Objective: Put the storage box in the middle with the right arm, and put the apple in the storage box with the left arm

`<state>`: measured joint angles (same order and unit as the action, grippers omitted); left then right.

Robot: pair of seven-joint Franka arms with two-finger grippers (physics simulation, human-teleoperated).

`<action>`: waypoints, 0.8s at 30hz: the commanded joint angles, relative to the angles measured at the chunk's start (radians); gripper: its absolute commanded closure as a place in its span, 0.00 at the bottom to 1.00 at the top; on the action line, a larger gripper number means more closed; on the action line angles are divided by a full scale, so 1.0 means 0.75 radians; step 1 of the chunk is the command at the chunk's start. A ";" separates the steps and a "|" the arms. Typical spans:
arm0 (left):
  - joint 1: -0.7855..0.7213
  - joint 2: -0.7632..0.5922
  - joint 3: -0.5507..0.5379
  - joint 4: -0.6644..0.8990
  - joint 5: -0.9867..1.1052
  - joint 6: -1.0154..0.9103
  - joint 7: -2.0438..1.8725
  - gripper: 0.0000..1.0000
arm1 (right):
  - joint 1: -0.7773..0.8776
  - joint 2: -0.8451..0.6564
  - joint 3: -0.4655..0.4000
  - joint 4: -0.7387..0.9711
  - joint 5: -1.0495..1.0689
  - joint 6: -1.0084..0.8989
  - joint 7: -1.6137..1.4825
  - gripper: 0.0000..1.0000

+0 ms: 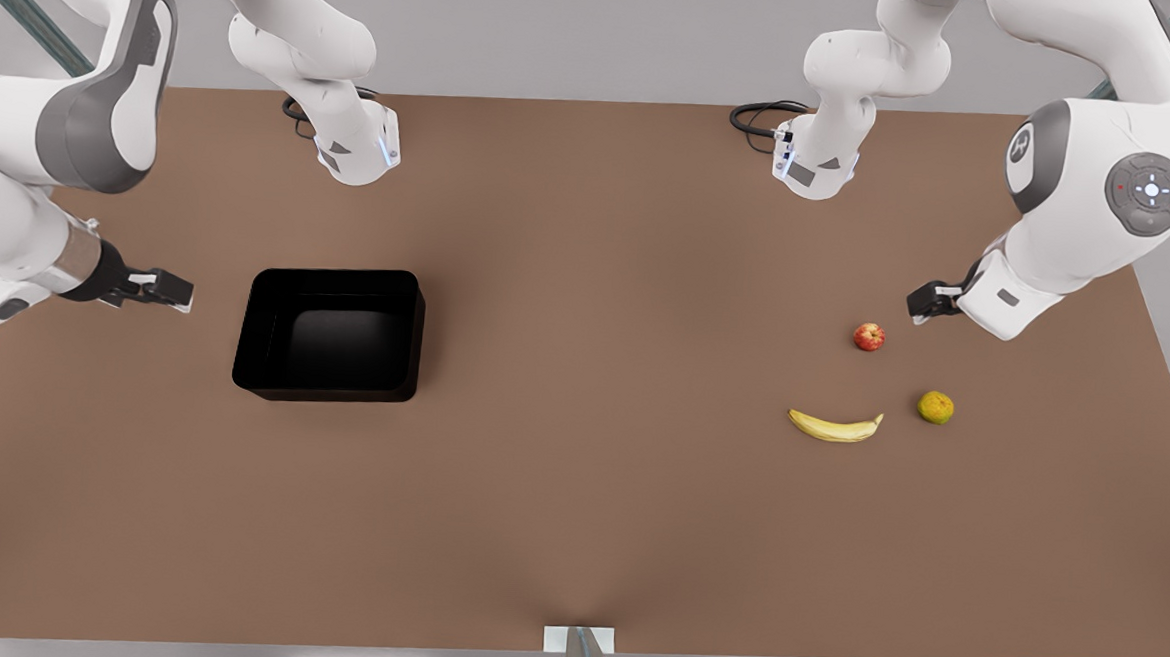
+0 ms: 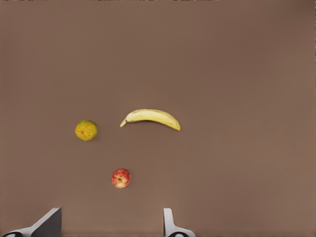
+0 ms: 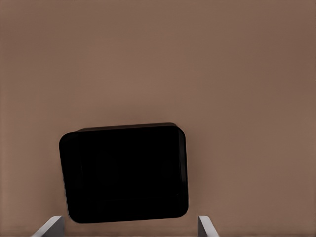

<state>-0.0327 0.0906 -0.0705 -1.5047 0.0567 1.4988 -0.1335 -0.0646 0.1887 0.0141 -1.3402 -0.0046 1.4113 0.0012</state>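
Storage box [image 1: 329, 333] untouched; front view: both grippers apart.

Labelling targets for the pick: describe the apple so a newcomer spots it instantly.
On the brown table, look to the front view's right, where three fruits lie apart from one another. The apple is the one nearest the left gripper: small, round and red, unlike the long yellow banana and the orange-green fruit.
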 commanded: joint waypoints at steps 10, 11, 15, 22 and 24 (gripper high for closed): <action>0.080 -0.215 -0.012 -0.953 -0.016 0.742 0.010 0.00 | -0.100 -0.070 0.012 -0.610 -0.014 0.474 -0.008 0.00; 0.089 -0.209 -0.012 -1.002 -0.016 0.810 0.010 0.00 | -0.106 -0.070 0.012 -0.659 -0.025 0.526 -0.010 0.00; 0.125 -0.123 -0.012 -1.082 -0.016 0.916 0.025 0.00 | -0.139 -0.096 0.030 -0.890 -0.051 0.712 0.000 0.00; 0.199 -0.039 -0.012 -1.264 -0.016 1.170 0.074 0.00 | -0.141 -0.012 0.040 -1.044 -0.080 0.912 0.002 0.00; 0.220 -0.008 -0.012 -1.264 -0.016 1.190 0.096 0.00 | -0.151 0.004 0.038 -1.062 -0.080 0.935 0.002 0.00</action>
<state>0.1438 0.0925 -0.0797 -2.4529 0.0442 2.3926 -0.0589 -0.1802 0.1917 0.0429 -2.1408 -0.0644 2.1137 0.0031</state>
